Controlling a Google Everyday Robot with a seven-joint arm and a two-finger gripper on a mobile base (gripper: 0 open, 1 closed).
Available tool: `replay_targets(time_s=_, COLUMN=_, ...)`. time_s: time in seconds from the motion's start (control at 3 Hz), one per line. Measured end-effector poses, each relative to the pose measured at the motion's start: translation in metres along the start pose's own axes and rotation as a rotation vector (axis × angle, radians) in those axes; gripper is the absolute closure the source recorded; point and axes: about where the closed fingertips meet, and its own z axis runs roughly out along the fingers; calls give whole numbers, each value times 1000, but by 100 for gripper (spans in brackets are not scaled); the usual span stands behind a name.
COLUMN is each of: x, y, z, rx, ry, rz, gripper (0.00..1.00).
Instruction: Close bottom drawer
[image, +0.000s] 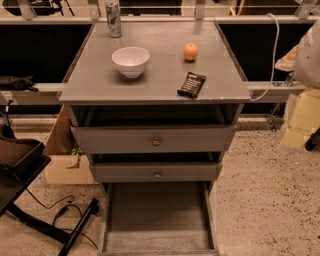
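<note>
The bottom drawer (157, 220) of the grey cabinet is pulled far out toward me. Its long box and worn grey floor are open to view, and its front runs off the lower edge of the picture. Above it sit the mid-width drawer (157, 172) and the widest drawer (156, 140), each with a small round knob and each slightly out. My gripper (300, 120) shows as a pale cream shape at the right edge, higher than the cabinet top and well apart from the cabinet, touching nothing.
On the cabinet top (100, 85) stand a white bowl (130, 61), an orange (190, 51), a dark snack bar (191, 84) and a can (114, 19). A black chair (20, 165) with cables and a cardboard box (65, 160) stand left. Speckled floor (265, 200) lies right.
</note>
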Motion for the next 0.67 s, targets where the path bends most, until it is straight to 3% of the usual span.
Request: replay_targets(time_s=0.67, x=20, y=59, z=56, rx=19, ry=-9, rz=-7, gripper=0)
